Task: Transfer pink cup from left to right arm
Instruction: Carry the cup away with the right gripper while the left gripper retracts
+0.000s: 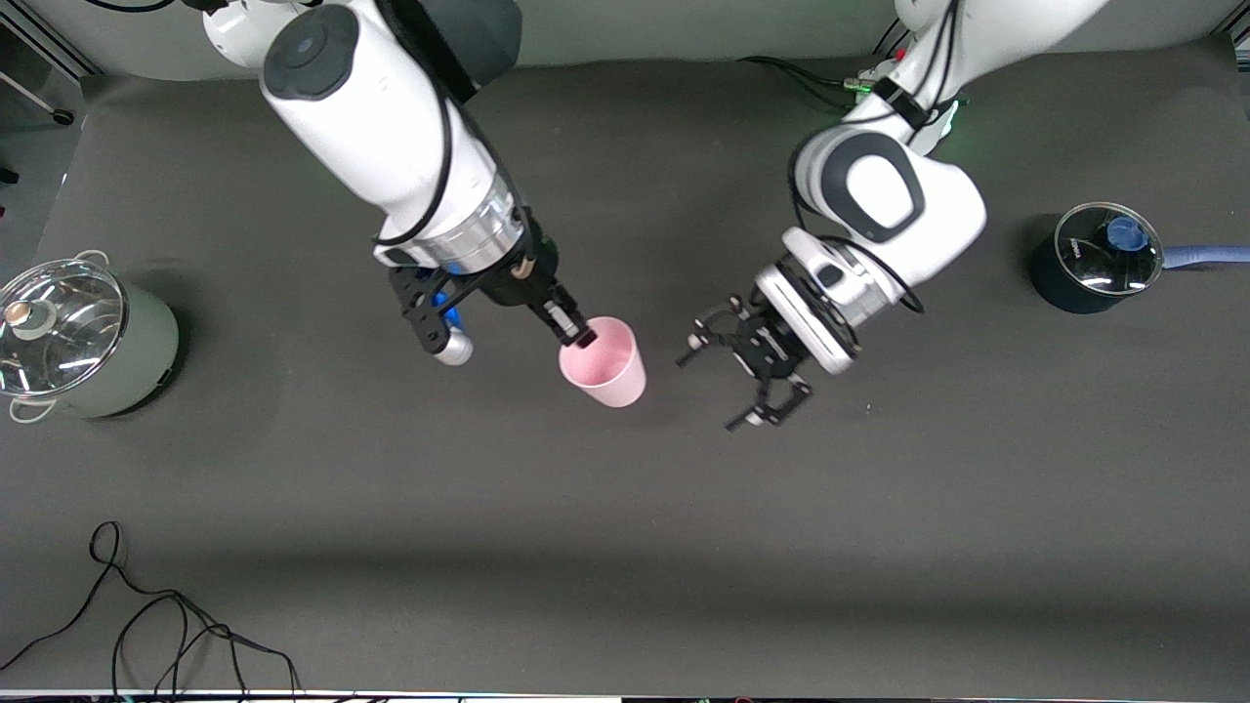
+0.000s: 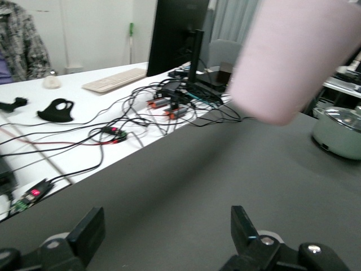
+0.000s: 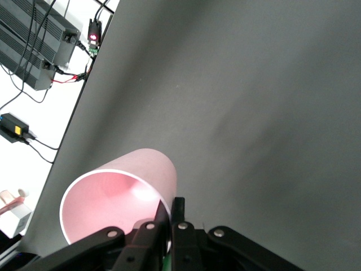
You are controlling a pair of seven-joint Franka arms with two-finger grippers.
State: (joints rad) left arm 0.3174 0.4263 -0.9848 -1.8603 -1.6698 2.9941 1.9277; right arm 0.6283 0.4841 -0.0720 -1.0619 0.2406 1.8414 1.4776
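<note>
We see the right gripper [image 1: 576,335] pinching the pink cup [image 1: 605,364] by its rim over the table's middle — the left gripper [image 1: 747,376] hangs beside it, spread open, empty, apparently released.

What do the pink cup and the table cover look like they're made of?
The pink cup, pinched at its rim by the right hand, looks like matte plastic: thin wall, even colour, soft highlight inside. The table cover looks like dark grey fabric or felt, unreflective with faint creases.
</note>
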